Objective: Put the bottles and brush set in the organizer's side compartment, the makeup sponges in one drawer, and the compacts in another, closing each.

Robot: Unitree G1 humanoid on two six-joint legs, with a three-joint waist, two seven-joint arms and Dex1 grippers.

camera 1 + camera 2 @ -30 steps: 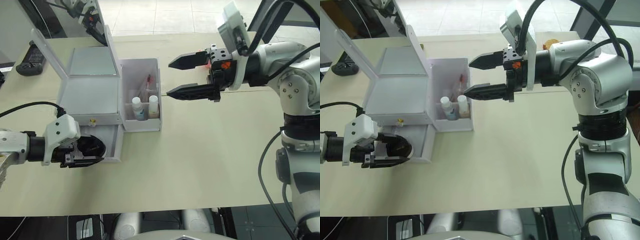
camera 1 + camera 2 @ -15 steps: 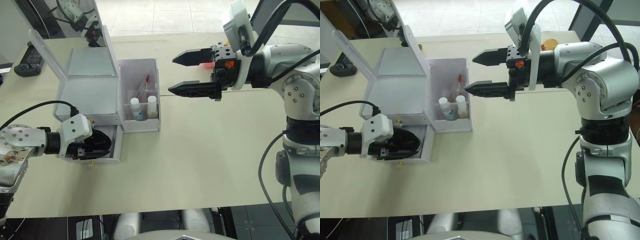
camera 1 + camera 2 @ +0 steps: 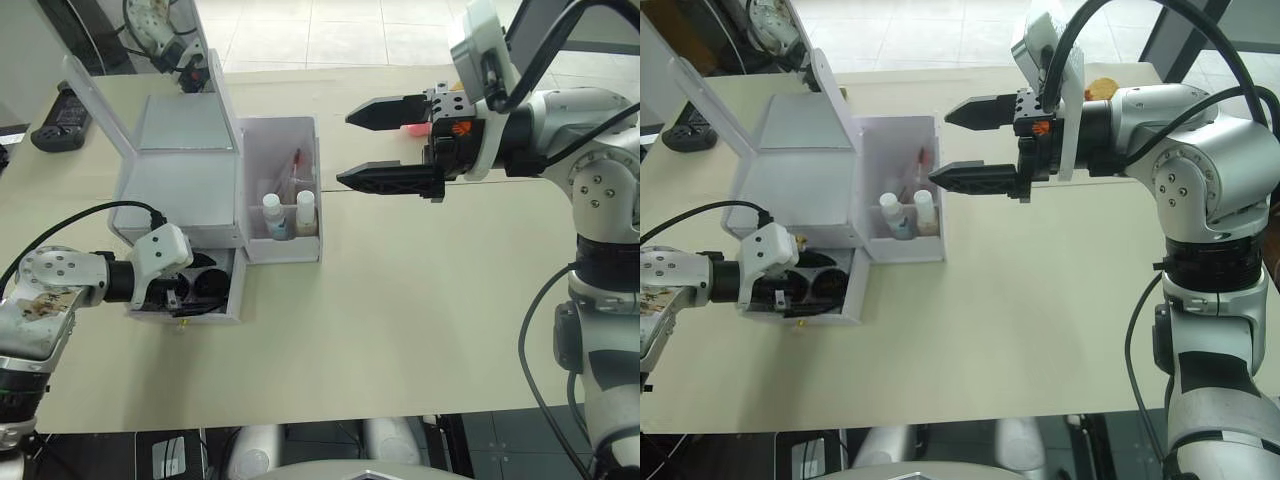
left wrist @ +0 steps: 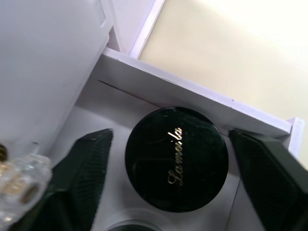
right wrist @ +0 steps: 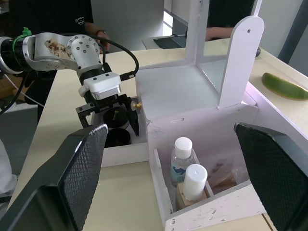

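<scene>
Left eye view: a beige table [image 3: 400, 300] holds a white organizer [image 3: 190, 180]. The right gripper [image 3: 375, 145] hovers wide open, empty, beside its side compartment [image 3: 285, 150] containing bottles [image 3: 272, 216]. The left gripper [image 4: 168, 192] spreads around a black compact [image 4: 176, 158] in the open drawer [image 3: 232, 292].

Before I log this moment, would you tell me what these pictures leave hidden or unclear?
- Second compact: left wrist view, cut off by the picture's edge, only its rim shows.
- Brush set: head views, too small and half behind the side compartment wall to make out.
- Open drawer: its back part is hidden by the left gripper in head views.
- Dark item at the table's far left: too small to identify.
</scene>
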